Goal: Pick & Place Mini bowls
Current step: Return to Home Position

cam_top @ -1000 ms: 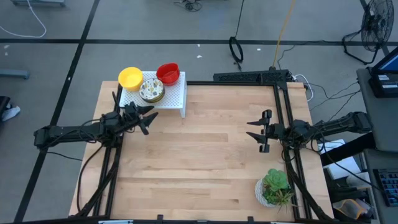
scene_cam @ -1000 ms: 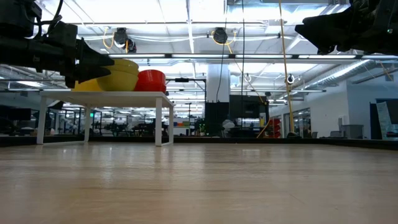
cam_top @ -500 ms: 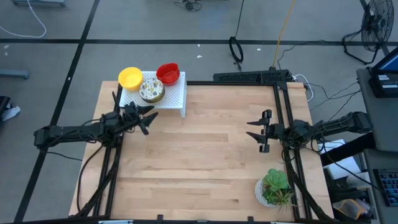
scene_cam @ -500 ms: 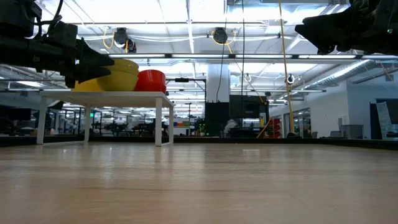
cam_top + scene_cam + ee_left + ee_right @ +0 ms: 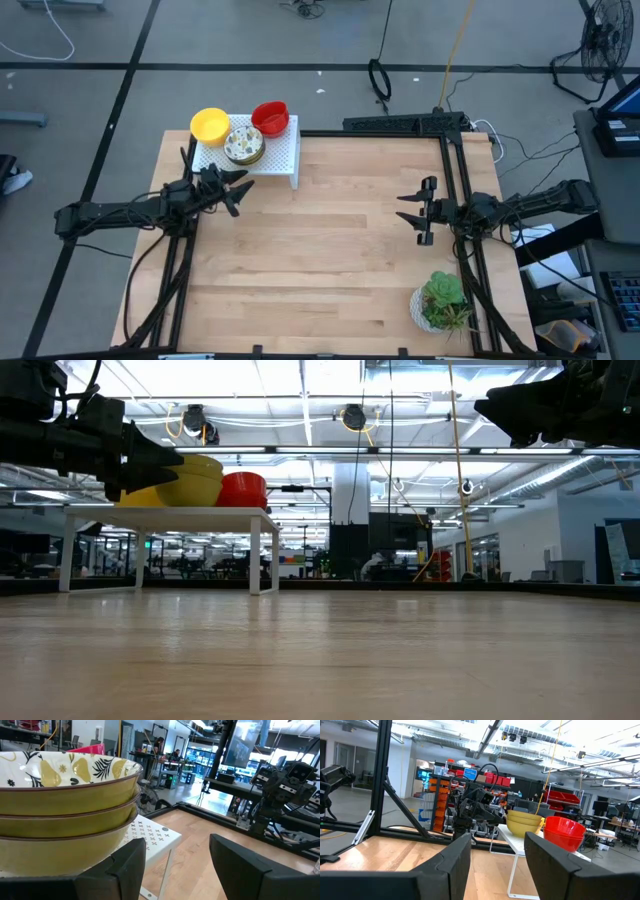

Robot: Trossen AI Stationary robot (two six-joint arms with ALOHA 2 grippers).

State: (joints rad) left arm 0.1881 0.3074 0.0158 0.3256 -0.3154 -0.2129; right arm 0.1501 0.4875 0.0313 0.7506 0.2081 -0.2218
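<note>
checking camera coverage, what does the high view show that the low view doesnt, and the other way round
Only the high view shows the potted plant and the floral insides of the middle bowl stack. Only the low view shows all the shelf legs and the room's ceiling lights behind. Both show the white shelf, the red bowls on it, the left tool and the right tool.
</note>
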